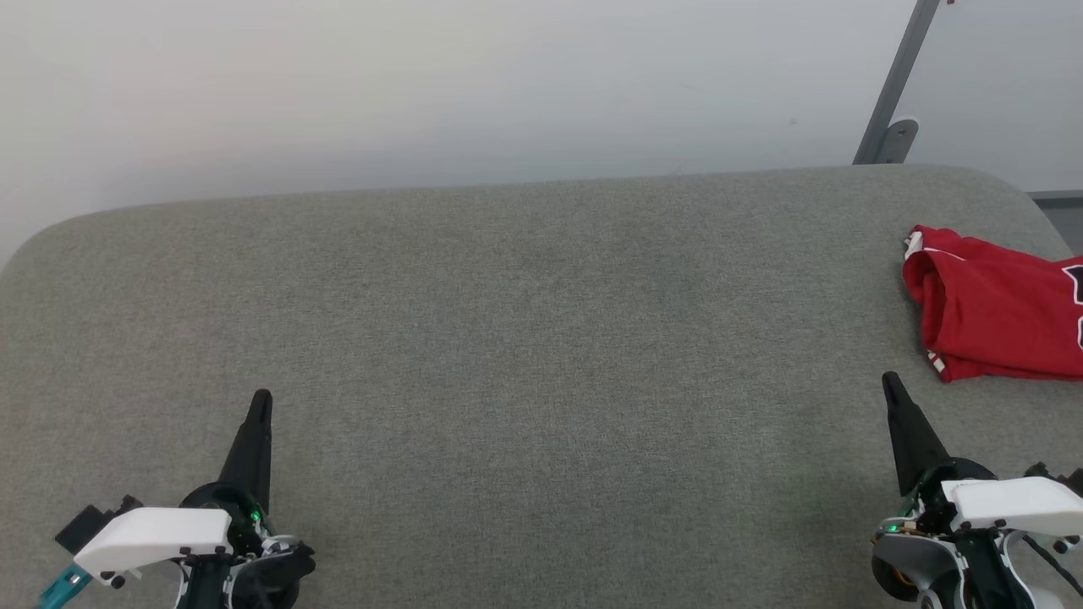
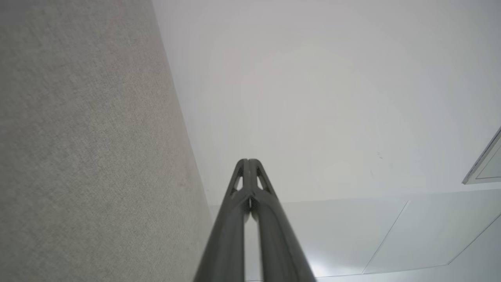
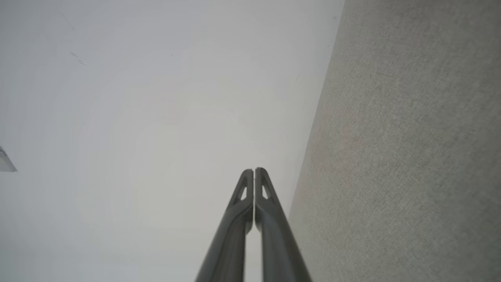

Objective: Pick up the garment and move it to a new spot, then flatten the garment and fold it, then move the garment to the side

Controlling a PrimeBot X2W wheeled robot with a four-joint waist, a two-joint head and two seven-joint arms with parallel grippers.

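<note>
In the head view, the garment (image 1: 990, 309) lies folded at the far right of the grey table (image 1: 525, 338), and the picture's right edge cuts it off. It is a soft, light, floppy knit that would likely sag and slide when lifted, so a pinch on a thick hem or the shoulder seam looks safest. Its lettering is only partly visible, and how it is layered is hard to make out. The left gripper (image 1: 261, 397) sits near left and the right gripper (image 1: 888, 381) near right, just short of the cloth. Both have their jaws pressed together on nothing.

In the left wrist view, the fingers (image 2: 235, 219) meet at the tips against a pale wall (image 2: 313, 98).

In the right wrist view, the tips also touch, with table fabric alongside.
</note>
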